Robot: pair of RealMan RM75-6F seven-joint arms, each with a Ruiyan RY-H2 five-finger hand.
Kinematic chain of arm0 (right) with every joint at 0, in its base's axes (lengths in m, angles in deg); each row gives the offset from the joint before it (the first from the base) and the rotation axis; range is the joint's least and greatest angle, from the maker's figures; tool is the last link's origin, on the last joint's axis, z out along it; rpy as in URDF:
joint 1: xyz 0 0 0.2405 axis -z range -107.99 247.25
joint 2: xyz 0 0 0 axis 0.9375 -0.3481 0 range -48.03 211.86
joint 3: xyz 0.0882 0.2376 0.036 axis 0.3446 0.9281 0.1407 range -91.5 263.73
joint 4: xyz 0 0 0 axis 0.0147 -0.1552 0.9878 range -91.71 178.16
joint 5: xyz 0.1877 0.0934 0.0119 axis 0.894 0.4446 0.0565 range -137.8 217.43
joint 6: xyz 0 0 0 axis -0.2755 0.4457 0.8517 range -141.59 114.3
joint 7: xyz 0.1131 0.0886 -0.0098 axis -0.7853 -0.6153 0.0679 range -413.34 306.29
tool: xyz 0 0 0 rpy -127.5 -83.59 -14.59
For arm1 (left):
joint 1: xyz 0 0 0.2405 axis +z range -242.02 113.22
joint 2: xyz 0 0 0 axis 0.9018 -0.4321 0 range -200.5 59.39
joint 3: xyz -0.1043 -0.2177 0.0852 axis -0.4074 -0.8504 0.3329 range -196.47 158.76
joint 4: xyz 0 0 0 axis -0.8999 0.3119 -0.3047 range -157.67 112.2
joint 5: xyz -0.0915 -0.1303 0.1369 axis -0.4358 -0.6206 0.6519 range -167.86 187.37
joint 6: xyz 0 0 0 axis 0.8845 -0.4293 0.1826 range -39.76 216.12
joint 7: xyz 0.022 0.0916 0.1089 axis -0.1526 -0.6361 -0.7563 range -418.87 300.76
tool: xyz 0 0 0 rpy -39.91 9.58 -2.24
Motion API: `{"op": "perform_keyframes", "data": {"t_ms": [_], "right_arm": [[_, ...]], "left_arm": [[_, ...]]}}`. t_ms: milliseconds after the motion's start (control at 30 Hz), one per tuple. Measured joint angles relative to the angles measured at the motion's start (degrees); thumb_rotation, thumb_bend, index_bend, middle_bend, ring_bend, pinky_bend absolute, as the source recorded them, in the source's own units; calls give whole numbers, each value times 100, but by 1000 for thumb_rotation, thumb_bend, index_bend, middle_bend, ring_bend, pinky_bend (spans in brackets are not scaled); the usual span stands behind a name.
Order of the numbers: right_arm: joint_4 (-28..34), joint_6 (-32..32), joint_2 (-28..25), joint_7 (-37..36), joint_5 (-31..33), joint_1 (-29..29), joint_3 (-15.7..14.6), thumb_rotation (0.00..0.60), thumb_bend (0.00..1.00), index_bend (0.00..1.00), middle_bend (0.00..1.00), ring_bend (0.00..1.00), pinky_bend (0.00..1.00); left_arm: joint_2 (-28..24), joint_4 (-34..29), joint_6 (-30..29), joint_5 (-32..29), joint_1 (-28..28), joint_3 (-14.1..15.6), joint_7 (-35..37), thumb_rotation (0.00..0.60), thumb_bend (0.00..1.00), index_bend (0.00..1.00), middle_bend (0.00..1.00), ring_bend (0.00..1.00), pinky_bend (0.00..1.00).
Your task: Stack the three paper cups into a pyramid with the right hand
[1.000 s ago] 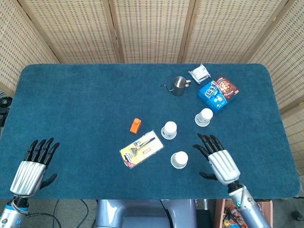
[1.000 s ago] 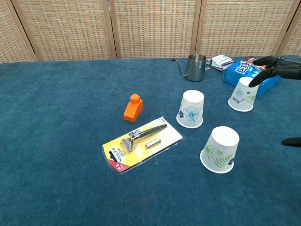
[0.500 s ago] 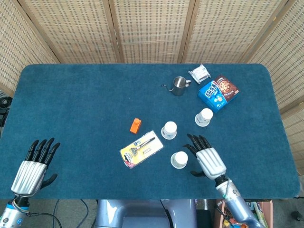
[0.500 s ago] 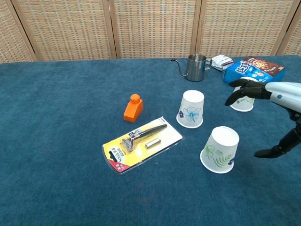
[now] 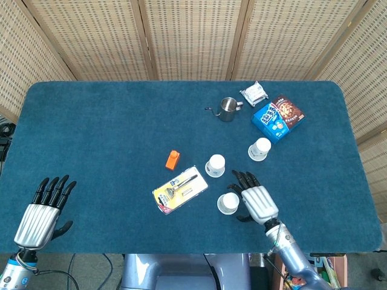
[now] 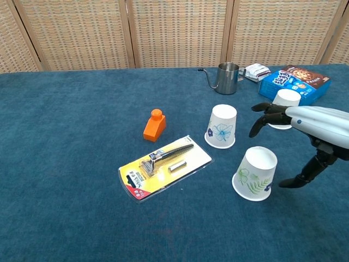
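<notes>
**Right hand now beside near cup, nothing held**

Change: right hand [image 5: 256,200] has moved left across the table since a second ago; it was well right of the near cup [image 5: 228,203], now it sits just beside that cup's right side. In chest view the hand [image 6: 319,124] has come in from the right edge, fingers [image 6: 263,115] reaching toward the middle cup [image 6: 222,126]; thumb [image 6: 299,178] hangs low, right of the near cup [image 6: 254,173]. Contact with the cup: cannot tell. Hand spread wide, gripping nothing. Cups have not moved. Left hand [image 5: 41,211] unchanged, near left corner, fingers straight and apart, empty.

Cups: all three upside down on the blue table [image 5: 97,133], long axis vertical, wide mouth down, closed base up. Middle cup [image 5: 215,165] sits centre, near cup just nearer and right of it, far cup [image 5: 259,148] further right, close to the blue box [image 5: 277,117]. All apart, none stacked. In chest view the far cup [image 6: 285,100] is partly hidden behind the fingers.

Rest: razor pack [image 5: 179,190] left of the near cup, orange block [image 5: 173,159] beyond it, metal pitcher [image 5: 227,109] and a silver packet [image 5: 253,92] far side.
</notes>
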Motion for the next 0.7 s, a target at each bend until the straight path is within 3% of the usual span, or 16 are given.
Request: {"op": "perform_keyframes", "data": {"t_ms": [700], "right_arm": [[-468,-11,402,-37,267,-209,8,600,59,520,0,0,0]], "left_arm": [[17,22,34,-46,-24,-3,13,600,199,0,0,0,0]]}}
